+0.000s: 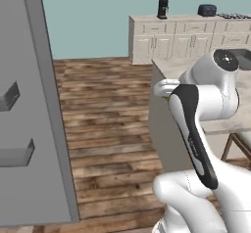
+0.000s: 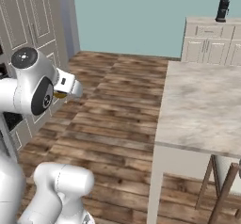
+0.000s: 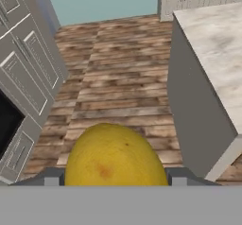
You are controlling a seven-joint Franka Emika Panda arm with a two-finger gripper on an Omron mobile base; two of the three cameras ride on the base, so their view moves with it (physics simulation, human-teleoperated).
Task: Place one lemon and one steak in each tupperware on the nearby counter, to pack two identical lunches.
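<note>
Gripped in the claw (image 3: pixel 113 184) was a lemon (image 3: pixel 115 157), its yellow skin swelling up between the two dark fingertips (image 3: pixel 51 177) at six o'clock of the hand view, with a small brownish blotch low on its left side. The jaws stood wide, one at each flank of the fruit, touching it. From the right base view the same lemon (image 2: pixel 60 94) showed as a sliver of yellow tucked under the white wrist, at about nine o'clock of that picture, held up in the air above the wooden plank floor (image 2: pixel 117 105).

Off at three o'clock stood the counter (image 2: pixel 207 105), its pale veined marble top bare where I could see it, with a grey side panel dropping to the floor. The lemon hung well apart from it, out over the floorboards. In the left base view the arm (image 1: pixel 196 129) rose from five o'clock, bent at the elbow, and covered much of the near counter edge (image 1: pixel 169 65).

Grey panelled cabinet doors (image 3: pixel 26 63) ran along the nine o'clock side in the hand view. Against the teal back wall sat a further run of pale cabinets (image 1: pixel 171 36), carrying a dark coffee machine (image 1: pixel 162 8) and a dark toaster (image 1: pixel 207 10).
</note>
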